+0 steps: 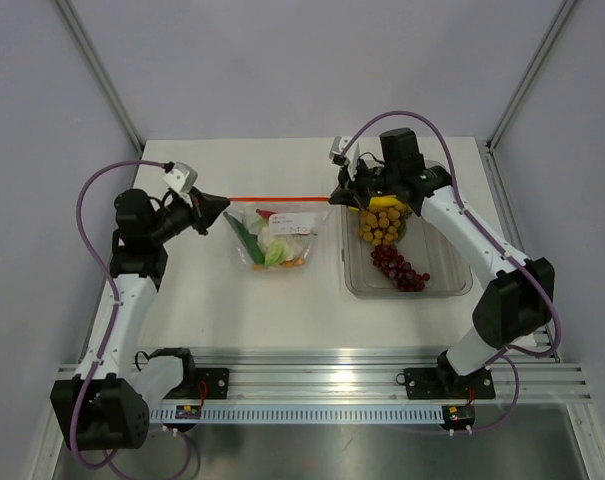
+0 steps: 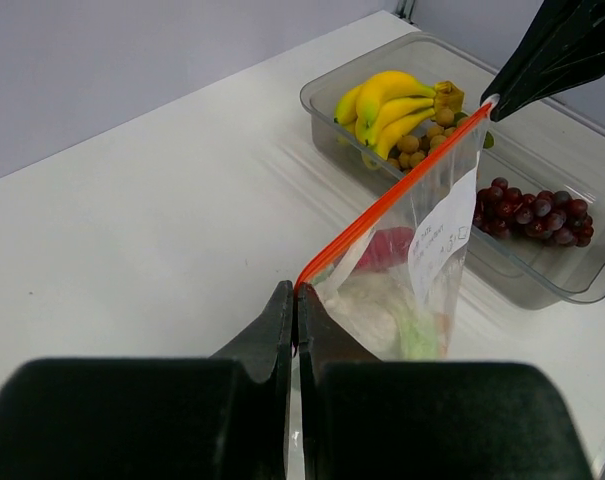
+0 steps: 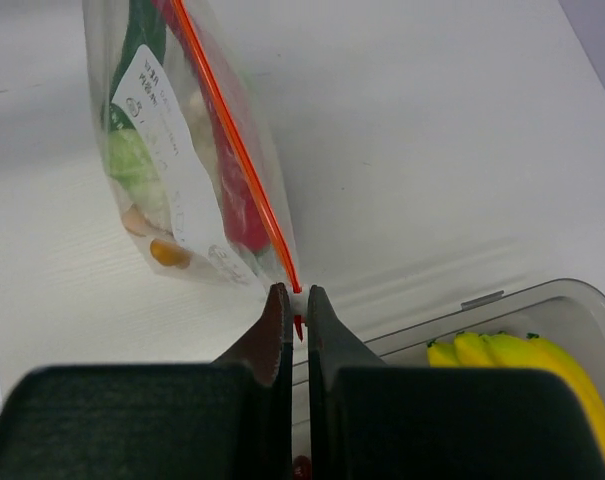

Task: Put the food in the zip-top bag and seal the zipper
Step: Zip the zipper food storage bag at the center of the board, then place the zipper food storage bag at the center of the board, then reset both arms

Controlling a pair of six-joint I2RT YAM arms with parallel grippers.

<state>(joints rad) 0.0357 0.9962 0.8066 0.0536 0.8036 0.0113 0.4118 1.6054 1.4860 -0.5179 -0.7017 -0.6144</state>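
The bag, partly filled, hangs just left of the tub, its zipper pulled taut with its long axis pointing at the tub. The left end effector is clamped on the zipper's far end, the right end effector on the end nearest the tub, where bananas and grapes remain

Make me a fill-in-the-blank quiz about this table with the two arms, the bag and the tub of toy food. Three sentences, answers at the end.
1. The left gripper and right gripper hold the zip-top bag by the two ends of its red ____.
2. The ____ bananas lie in the clear tub, outside the bag.
3. Also in that tub, the dark red ____ lie beside the brown ball cluster.

Missing words: zipper; yellow; grapes.
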